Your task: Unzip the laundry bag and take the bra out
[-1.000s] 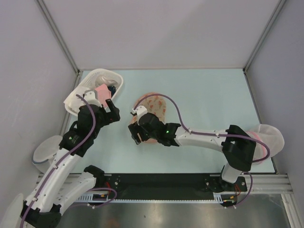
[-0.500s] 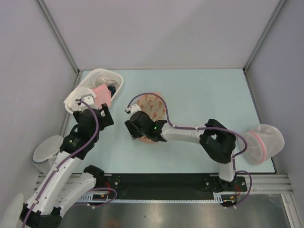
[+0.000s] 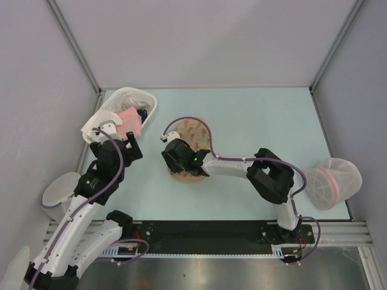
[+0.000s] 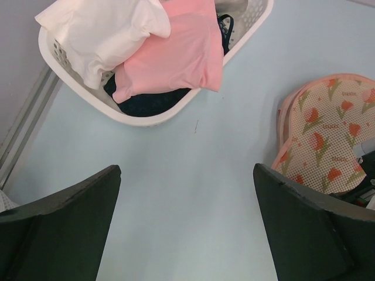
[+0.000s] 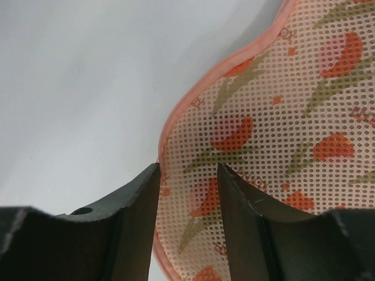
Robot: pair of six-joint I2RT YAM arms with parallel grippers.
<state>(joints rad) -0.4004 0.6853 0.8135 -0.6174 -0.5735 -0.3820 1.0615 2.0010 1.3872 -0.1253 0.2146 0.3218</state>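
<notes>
Laundry bag (image 3: 195, 134): R claw (image 5: 187, 170) low over its edge, about half open, grip unclear; L claw (image 4: 187, 170) spread wide.

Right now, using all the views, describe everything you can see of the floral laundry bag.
The laundry bag is a peanut-shaped pouch of beige-pink perforated mesh printed with orange-red flowers, trimmed with a pink border. It lies flat on the table, right of the white basket and apart from it. The right gripper straddles its edge; no opening shows.
</notes>
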